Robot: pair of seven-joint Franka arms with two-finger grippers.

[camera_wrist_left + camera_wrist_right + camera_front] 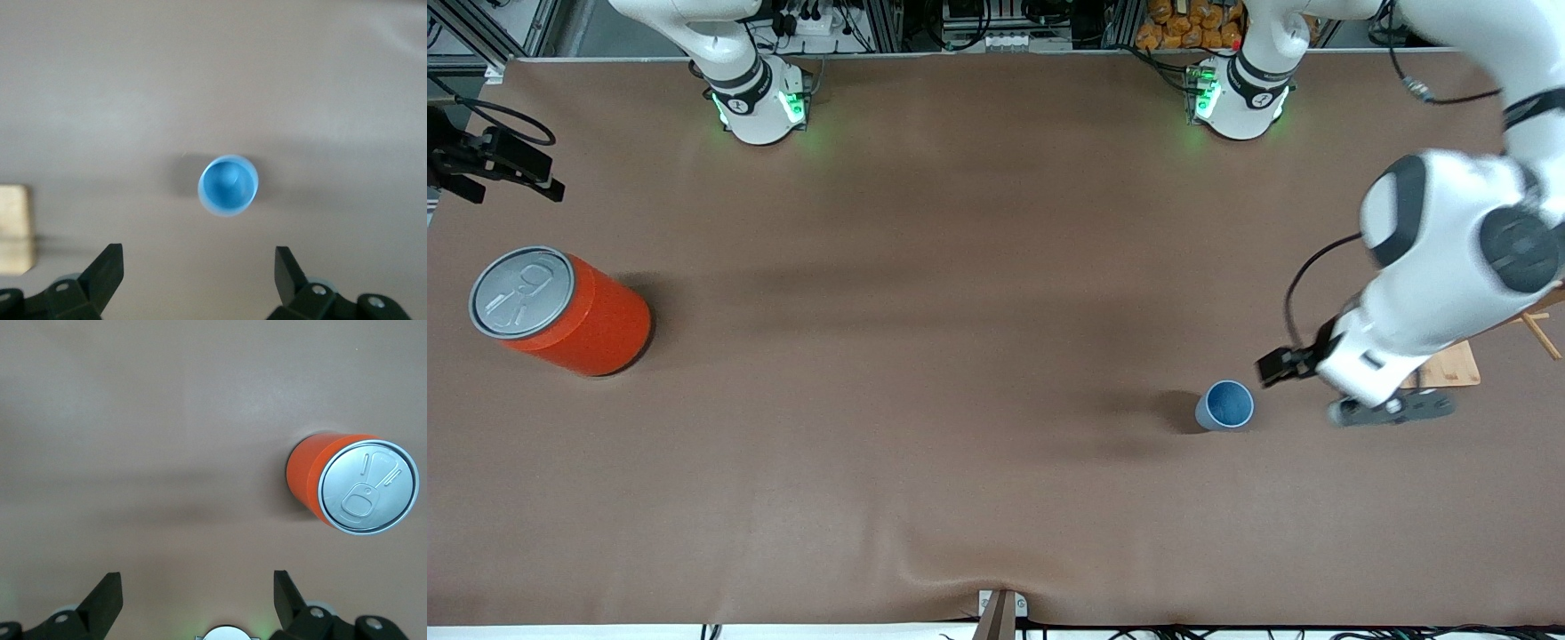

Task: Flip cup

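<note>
The small light blue cup (1224,405) stands upright, mouth up, on the brown table toward the left arm's end. In the left wrist view the cup (228,185) shows its darker blue inside. My left gripper (1392,411) is beside the cup, closer to the table's end, apart from it. In its own view the left gripper (200,257) is open and empty, above the table. My right gripper (197,583) is open and empty, high over the table by its own base (227,633); it is at the left edge of the front view.
A large orange can (560,311) with a grey pull-tab lid stands at the right arm's end; it also shows in the right wrist view (350,487). A pale wooden piece (1449,364) lies under the left arm, and shows in the left wrist view (15,230).
</note>
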